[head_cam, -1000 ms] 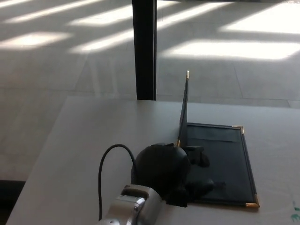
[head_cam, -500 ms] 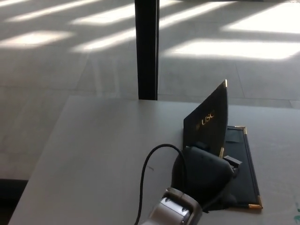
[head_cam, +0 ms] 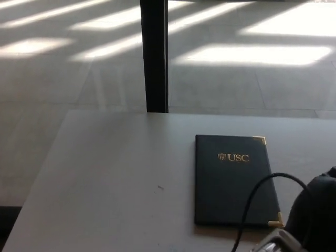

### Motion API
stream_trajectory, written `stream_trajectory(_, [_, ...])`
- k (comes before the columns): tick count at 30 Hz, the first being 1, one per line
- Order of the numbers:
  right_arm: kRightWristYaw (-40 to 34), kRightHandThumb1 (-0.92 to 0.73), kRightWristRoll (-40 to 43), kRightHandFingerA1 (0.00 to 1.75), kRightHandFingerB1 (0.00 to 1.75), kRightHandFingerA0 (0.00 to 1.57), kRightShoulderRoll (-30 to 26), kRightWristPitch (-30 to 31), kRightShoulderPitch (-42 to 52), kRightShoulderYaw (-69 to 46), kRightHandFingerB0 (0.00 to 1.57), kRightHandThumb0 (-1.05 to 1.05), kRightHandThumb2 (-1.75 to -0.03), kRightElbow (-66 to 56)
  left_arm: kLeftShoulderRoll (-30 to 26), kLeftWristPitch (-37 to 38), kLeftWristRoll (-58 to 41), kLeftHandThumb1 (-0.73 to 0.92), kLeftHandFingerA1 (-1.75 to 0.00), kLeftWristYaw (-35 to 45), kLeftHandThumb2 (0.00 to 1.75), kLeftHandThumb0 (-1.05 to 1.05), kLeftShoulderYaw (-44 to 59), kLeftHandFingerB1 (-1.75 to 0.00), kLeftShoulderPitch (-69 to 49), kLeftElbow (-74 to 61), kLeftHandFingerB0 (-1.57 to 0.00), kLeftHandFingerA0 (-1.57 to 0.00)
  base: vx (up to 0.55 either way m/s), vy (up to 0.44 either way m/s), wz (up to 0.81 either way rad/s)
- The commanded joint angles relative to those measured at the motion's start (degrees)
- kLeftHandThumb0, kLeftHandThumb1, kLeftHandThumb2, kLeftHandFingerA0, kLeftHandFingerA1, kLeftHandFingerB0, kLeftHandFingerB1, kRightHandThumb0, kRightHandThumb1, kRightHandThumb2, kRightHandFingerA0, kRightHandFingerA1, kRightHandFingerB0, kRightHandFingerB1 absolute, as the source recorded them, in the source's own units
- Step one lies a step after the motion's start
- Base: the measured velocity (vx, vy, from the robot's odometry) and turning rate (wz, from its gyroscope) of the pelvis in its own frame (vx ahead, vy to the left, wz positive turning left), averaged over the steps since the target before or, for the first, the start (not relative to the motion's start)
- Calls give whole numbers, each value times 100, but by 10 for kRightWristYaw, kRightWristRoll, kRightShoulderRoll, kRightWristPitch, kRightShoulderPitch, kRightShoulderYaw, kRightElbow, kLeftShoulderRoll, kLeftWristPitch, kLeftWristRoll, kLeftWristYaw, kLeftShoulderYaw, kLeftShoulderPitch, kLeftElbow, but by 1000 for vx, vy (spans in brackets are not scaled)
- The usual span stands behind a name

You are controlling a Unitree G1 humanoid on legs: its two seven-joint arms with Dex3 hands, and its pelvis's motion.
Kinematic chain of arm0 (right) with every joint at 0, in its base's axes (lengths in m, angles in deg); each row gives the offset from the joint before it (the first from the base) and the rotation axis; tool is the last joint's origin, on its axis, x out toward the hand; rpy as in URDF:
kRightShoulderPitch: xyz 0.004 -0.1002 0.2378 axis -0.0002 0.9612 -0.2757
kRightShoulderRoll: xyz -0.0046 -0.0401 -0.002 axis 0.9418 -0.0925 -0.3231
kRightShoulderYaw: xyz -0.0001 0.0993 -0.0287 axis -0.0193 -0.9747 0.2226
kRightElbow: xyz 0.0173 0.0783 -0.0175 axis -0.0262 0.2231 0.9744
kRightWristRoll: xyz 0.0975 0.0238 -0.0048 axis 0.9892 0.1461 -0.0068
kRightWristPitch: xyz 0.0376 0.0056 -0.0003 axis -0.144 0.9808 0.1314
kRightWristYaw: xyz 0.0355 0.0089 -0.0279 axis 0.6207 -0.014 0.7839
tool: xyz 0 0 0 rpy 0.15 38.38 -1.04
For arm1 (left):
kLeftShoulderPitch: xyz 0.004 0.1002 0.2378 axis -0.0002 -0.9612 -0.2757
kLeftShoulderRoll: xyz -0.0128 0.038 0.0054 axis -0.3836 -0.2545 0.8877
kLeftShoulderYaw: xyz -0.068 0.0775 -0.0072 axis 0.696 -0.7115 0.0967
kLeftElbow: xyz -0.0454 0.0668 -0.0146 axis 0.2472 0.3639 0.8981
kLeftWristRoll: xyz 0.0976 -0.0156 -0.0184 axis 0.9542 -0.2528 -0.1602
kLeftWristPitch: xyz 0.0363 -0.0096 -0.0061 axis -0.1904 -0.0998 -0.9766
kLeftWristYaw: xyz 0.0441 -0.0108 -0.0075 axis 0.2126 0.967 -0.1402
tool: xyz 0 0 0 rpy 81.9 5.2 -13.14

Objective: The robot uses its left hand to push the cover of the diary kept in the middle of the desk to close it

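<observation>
Head view showed the dark navy, gold-cornered diary (head_cam: 233, 178) lying closed on the grey desk (head_cam: 115, 168), its long axis running away, just up-left of the black left hand (head_cam: 315, 212), finger state indiscernible.

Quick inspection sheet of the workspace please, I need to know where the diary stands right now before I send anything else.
Surface: grey desk, flat, one tiny dark speck left of the diary.
Job's things: dark diary lies closed and flat, cover up, gold USC lettering and gold corners showing.
Clutter: nothing seen.
Hands: one black robot hand at the lower right edge, beside the diary's near right corner; mostly cut off, so which hand it is and its finger state cannot be told.
Cables: black cable loops over the diary's near right part toward the wrist.
Surroundings: dark post behind the desk, sunlit floor beyond.
</observation>
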Motion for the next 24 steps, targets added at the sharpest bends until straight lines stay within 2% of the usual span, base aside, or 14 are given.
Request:
stream_trajectory(1, [56, -92, -15, 88, 69, 62, -50, -10, -31, 21, 66, -100, -70, 12, 92, 95, 119, 74, -68, -50, 61, -49, 48, -59, 127, -19, -59, -50, 0, 0, 0])
stream_trajectory(2, [50, -71, -13, 86, 73, 63, -40, -16, -33, 22, 62, -91, -125, 10, 95, 93, 119, 68, -69, -32, 60, -41, 56, -59, 133, -33, -56, -47, 0, 0, 0])
stream_trajectory(3, [32, -92, -14, 89, 69, 68, -30, -17, -33, 19, 68, -99, -71, 0, 104, 94, 114, 63, -68, -26, 64, -33, 60, -59, 132, -41, -53, -46, 0, 0, 0])
stream_trajectory(8, [-3, -92, 11, 86, 70, 63, -1, 13, -33, -1, 77, -90, -68, -33, 116, 101, 112, 63, -72, -48, 61, -41, 49, -62, 102, -48, -51, -43, 0, 0, 0])
stream_trajectory(9, [-6, -72, 10, 84, 73, 66, 1, 13, -30, -2, 75, -79, -120, -34, 112, 102, 113, 67, -72, -45, 60, -48, 49, -61, 97, -52, -52, -44, 0, 0, 0])
stream_trajectory(10, [15, -92, 5, 95, 71, 61, -7, -1, -31, 3, 66, -93, -74, -14, 99, 103, 117, 67, -70, -48, 61, -51, 51, -60, 90, -58, -54, -47, 0, 0, 0])
stream_trajectory(11, [49, -92, -2, 95, 71, 61, -20, -23, -34, 10, 66, -93, -74, 18, 84, 103, 123, 67, -70, -52, 61, -51, 53, -60, 81, -65, -54, -47, 0, 0, 0])
stream_trajectory(16, [64, -92, -8, 91, 73, 61, -24, -35, -42, 15, 68, -96, -74, 59, -62, 120, 138, 80, -44, -41, 64, -74, 133, -40, 18, -166, -48, -47, 0, 0, 0])
stream_trajectory(17, [65, -92, -7, 91, 73, 61, -22, -38, -43, 14, 68, -96, -74, 62, -125, 126, 125, 71, -57, -28, 105, -84, 177, -56, -16, -196, -29, -28, 0, 0, 0])
stream_trajectory(18, [66, -92, -5, 91, 73, 61, -20, -41, -40, 13, 68, -96, -74, 64, -154, 128, 125, 55, -51, -16, 109, -59, 199, -51, -32, -210, -9, -7, 0, 0, 0])
stream_trajectory(19, [67, -92, -4, 91, 73, 61, -18, -43, -38, 12, 68, -96, -74, 65, -177, 131, 120, 63, -48, -7, 114, -72, 217, -48, -44, -220, -2, 0, 0, 0, 0])
stream_trajectory(21, [68, -92, -3, 91, 73, 61, -15, -46, -35, 11, 68, -96, -74, 67, -258, 145, 89, 71, -51, -2, 122, -102, 283, -53, -94, -241, -2, 0, 0, 0, 0])
stream_trajectory(23, [69, -92, -1, 91, 73, 61, -13, -49, -32, 10, 68, -96, -74, 69, -310, 160, 66, 66, -57, -18, 121, -105, 329, -60, -130, -243, -12, -6, 0, 0, 0])
stream_trajectory(24, [70, -92, 0, 91, 73, 61, -12, -50, -31, 8, 68, -96, -74, 70, -348, 166, 37, 85, -65, -15, 115, -105, 373, -69, -162, -242, -23, -17, 0, 0, 0])
